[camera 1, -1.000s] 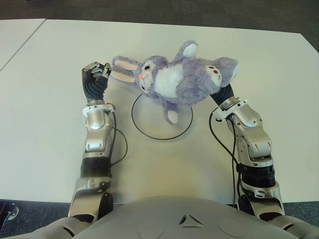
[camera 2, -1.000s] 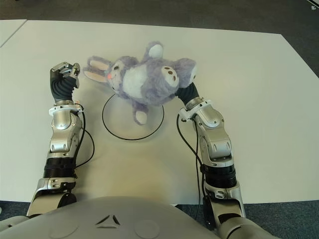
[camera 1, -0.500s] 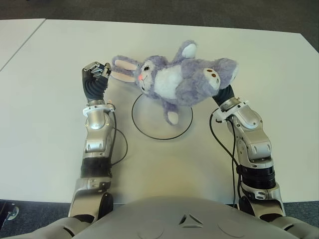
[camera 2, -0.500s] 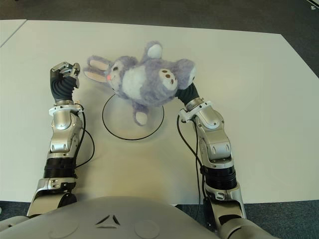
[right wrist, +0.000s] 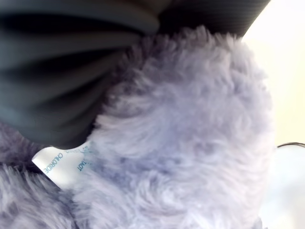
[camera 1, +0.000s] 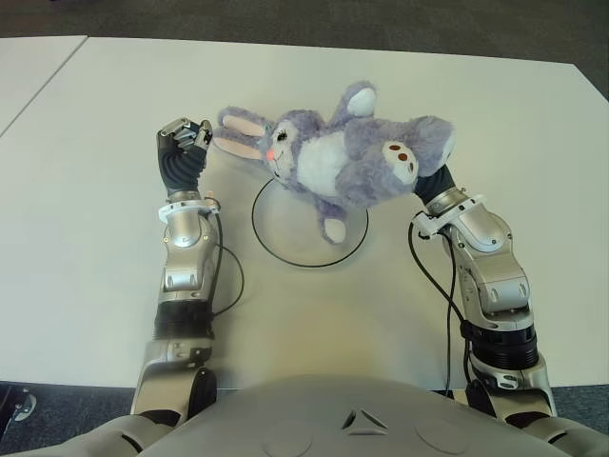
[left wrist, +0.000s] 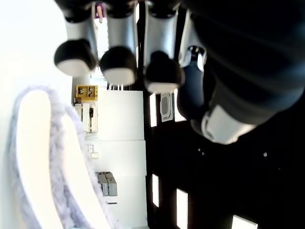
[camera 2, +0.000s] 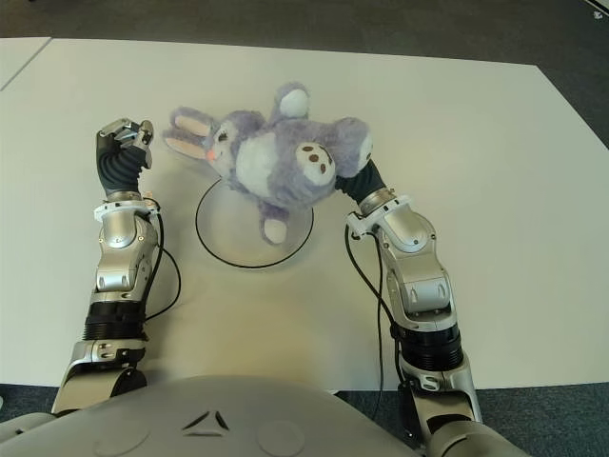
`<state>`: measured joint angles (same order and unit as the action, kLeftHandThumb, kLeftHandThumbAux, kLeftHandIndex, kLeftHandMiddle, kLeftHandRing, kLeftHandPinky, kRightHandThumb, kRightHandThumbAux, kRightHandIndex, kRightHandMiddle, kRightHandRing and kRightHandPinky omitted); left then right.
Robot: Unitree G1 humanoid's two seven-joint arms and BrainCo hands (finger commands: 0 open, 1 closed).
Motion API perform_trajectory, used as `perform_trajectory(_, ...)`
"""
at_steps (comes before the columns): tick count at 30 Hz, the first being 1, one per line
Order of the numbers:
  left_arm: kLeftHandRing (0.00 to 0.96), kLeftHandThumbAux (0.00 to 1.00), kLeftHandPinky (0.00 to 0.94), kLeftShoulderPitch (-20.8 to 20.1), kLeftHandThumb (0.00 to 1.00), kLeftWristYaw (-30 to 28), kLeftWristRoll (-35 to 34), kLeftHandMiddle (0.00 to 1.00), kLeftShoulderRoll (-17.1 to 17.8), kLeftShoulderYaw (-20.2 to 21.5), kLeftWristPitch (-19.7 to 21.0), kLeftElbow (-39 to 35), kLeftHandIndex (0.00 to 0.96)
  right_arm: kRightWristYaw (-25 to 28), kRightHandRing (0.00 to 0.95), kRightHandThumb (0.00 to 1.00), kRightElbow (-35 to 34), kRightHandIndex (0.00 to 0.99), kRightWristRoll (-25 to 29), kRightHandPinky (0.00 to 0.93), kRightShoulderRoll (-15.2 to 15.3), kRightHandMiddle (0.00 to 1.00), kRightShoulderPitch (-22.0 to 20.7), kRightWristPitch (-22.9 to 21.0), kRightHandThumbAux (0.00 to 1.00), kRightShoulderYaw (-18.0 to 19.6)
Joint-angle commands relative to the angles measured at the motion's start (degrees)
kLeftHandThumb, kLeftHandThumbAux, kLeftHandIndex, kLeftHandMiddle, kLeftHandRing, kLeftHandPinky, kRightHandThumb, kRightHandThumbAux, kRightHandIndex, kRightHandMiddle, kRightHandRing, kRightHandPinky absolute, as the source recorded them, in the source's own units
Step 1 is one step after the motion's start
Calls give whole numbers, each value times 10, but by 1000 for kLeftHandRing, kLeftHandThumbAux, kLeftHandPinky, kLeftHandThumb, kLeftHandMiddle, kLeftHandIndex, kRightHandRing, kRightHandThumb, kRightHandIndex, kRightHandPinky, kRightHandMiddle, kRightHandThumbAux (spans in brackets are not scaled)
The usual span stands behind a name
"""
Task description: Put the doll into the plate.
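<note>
Your right robot hand [camera 1: 433, 181] is clenched on the doll [camera 1: 338, 157], holding it above the plate [camera 1: 309, 252] on the tabletop [camera 1: 86, 190]. Your left robot hand [camera 1: 181, 143], fingers curled and empty, sits just beside the doll's ears.

Shows a broad cream table [camera 1: 86, 248] spreading under and all around the left hand [camera 1: 181, 143], evenly lit, matte, with only soft shadows on it. Shows dark grey carpeted floor [camera 1: 285, 19] well beyond that hand, past the table's far edge, and again well nearer than the hand, along the near edge. Shows the corner of a second pale table [camera 1: 29, 67] far off to the hand's left, set apart by a narrow dark gap.
</note>
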<state>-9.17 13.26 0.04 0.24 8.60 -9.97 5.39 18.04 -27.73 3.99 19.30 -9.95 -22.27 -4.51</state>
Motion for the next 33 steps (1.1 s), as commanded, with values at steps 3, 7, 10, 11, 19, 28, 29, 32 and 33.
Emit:
perform_trajectory(3,885,704,874,30,710,10,3,880,-21,-3,10,21,443,-3,792,857,-8,404,-41,736,23,555,1,-12,673,-9)
perform_trajectory(7,886,704,872,30,710,9,5,879,-19,-4,7,22,442,-3,757,858,-3,403,-68,672,37,577,4,6,671,-14)
perform_trajectory(10,886,705,870,30,710,7,3,878,-18,-4,6,25,442,-6,729,855,3,397,-90,637,45,582,6,30,672,-19)
perform_trajectory(11,886,705,871,30,710,6,3,878,-18,-4,5,25,442,-6,720,855,4,405,-94,629,46,564,7,36,671,-20)
perform_trajectory(19,885,705,872,31,710,5,0,878,-18,-4,6,24,442,7,552,939,11,347,-97,496,52,461,12,72,663,-14)
perform_trajectory(28,884,704,875,30,711,8,0,877,-20,-4,10,24,443,19,382,921,1,262,-99,451,56,307,14,63,458,-13)
perform_trajectory(29,884,704,875,30,711,8,0,877,-20,-3,10,24,443,20,375,917,0,260,-105,449,61,302,14,63,448,-15)
perform_trajectory(32,883,704,874,29,711,9,1,876,-21,-4,9,24,443,26,260,867,-1,211,-122,348,76,207,16,68,401,-17)
perform_trajectory(33,883,704,873,29,711,9,1,876,-21,-4,7,25,443,30,229,850,2,195,-128,315,82,181,16,72,390,-18)
